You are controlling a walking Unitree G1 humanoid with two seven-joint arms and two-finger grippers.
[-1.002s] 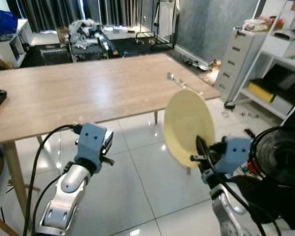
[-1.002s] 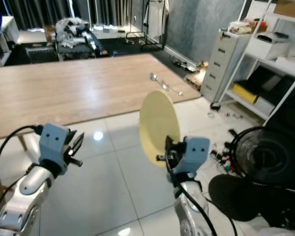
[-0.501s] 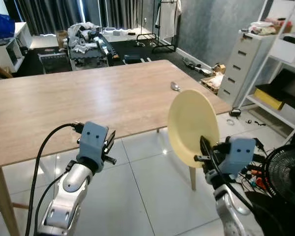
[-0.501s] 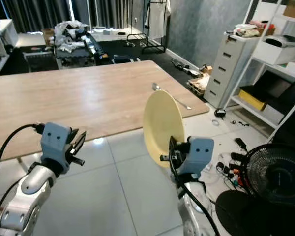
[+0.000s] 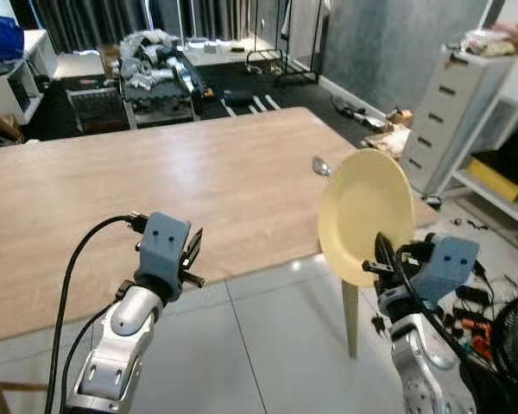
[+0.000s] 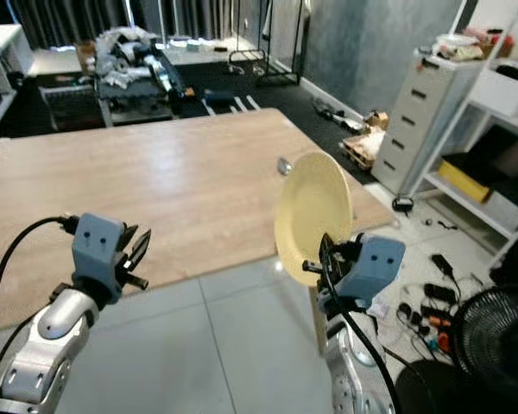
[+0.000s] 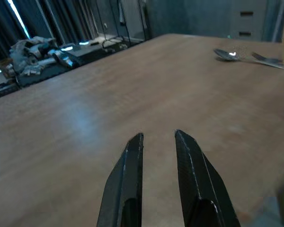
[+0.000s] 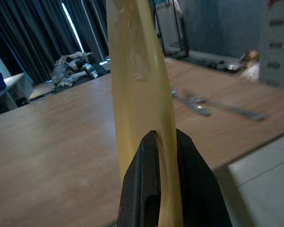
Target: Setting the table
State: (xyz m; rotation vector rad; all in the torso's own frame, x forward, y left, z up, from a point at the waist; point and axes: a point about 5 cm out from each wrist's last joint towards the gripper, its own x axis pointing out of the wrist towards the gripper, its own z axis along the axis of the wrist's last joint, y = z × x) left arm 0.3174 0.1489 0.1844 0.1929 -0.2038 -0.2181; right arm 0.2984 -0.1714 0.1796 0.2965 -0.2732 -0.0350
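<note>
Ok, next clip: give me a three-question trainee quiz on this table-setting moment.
1. True or false: the plate lies flat on the table.
2. Which claw holds the plate? A) left B) right C) both
3. Fill in: the cutlery lying near the table's far right corner includes a fork and a ____.

Key:
1. False. It stands on edge in the air, pinched at its lower rim.
2. B. The right claw grips it; the left claw holds nothing, its fingers slightly apart.
3. spoon.
</note>
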